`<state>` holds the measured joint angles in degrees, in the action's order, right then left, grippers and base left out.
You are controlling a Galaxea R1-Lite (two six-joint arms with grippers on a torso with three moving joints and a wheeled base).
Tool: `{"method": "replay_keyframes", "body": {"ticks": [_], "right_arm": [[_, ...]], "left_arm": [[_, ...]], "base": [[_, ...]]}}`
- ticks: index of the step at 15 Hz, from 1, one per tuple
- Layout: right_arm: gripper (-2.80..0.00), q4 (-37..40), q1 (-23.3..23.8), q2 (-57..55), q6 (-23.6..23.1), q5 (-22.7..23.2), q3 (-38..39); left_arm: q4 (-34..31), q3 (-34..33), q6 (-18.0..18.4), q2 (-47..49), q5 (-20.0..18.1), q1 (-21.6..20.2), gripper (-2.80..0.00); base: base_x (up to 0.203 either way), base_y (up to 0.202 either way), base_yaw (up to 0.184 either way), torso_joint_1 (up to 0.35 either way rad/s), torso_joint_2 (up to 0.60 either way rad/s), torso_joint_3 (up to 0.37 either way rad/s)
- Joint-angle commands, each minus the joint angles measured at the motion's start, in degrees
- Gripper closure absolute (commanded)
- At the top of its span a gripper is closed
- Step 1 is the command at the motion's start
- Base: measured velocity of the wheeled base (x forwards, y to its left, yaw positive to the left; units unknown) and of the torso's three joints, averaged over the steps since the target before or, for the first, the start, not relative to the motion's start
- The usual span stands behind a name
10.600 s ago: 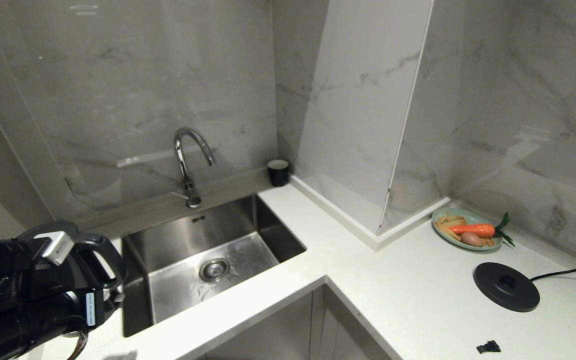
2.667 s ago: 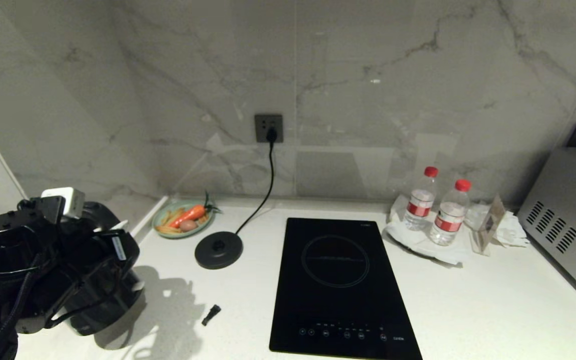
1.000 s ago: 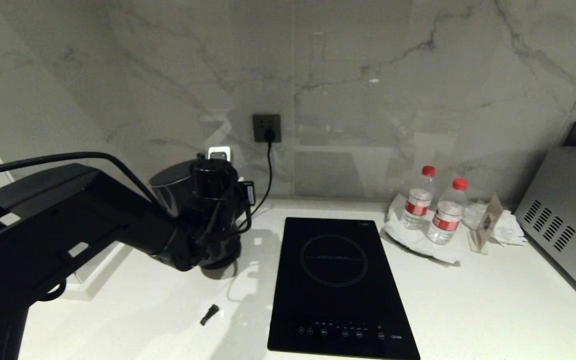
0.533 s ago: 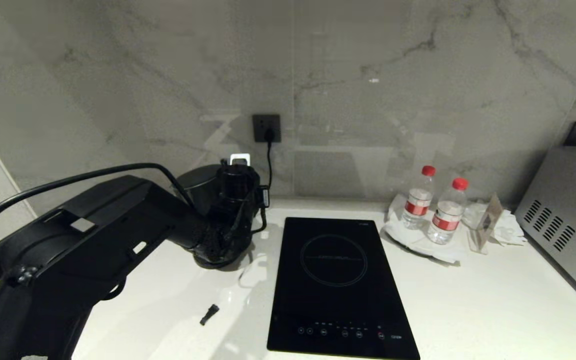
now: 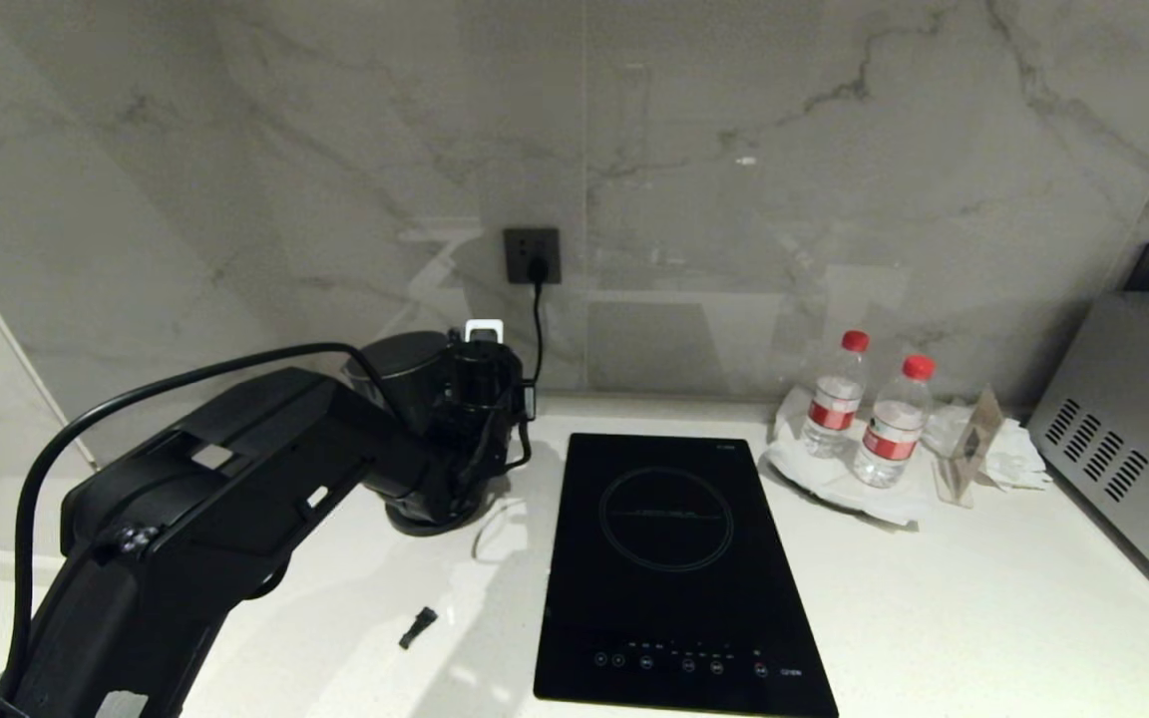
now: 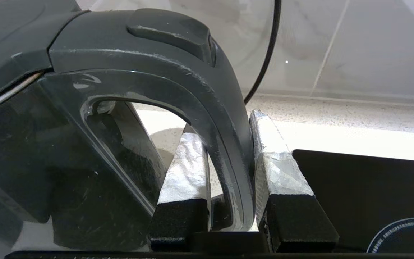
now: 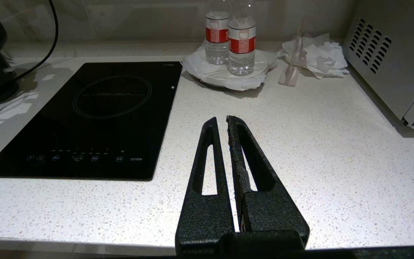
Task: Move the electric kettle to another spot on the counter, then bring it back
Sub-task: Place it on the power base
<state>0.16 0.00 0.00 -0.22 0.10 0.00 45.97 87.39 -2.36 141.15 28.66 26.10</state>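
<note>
Left gripper: I have my left gripper [image 6: 228, 151] clenched on the loop handle [image 6: 207, 118] of the electric kettle [image 5: 405, 371]; in the left wrist view the two taped fingers [image 6: 277, 162] sit one on each side of the handle bar, pressed against it.

Electric kettle: upright at the back left of the counter [image 5: 934, 618], over the round black base disc [image 5: 413, 522], just left of the black glass cooktop [image 5: 669, 568]. From the head view my arm hides the joint between kettle and disc, so I cannot tell whether it is fully seated.

Left arm: reaches in from the lower left of the head view and covers most of the kettle body.

Cord: a black cord [image 5: 536, 329] runs from the wall socket [image 5: 532, 255] down behind the kettle.

Right gripper: my right gripper [image 7: 221, 124] is parked low over the front of the counter, to the right of the cooktop, fingers pressed together with nothing between them.

Other items: two red-capped water bottles [image 5: 864, 411] stand on a white plate right of the cooktop, crumpled paper [image 5: 1008, 454] beside them, a silver appliance [image 5: 1133, 439] at the far right. A small black piece [image 5: 419, 627] lies on the counter near the front, left of the cooktop.
</note>
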Motion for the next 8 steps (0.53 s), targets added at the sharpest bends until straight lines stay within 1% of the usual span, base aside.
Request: {"method": "replay_keyframes", "body": {"ticks": [1,5,8], "right_arm": [[0.0,0.0,0.0,0.0,0.0,0.1,0.0],[0.0,0.0,0.0,0.0,0.0,0.0,0.0],[0.0,0.0,0.0,0.0,0.0,0.1,0.0]], "left_arm": [[0.3,0.1,0.0,0.8,0.1,-0.4,0.0],[0.4,-0.2,0.6,1.1,0.2,-1.2,0.0],[0.9,-2.4,0.5,0.3,0.2,-1.8,0.0]], "base": [[0.0,0.0,0.0,0.0,0.0,0.0],[0.0,0.0,0.0,0.0,0.0,0.0],[0.0,0.0,0.0,0.0,0.0,0.0]]}}
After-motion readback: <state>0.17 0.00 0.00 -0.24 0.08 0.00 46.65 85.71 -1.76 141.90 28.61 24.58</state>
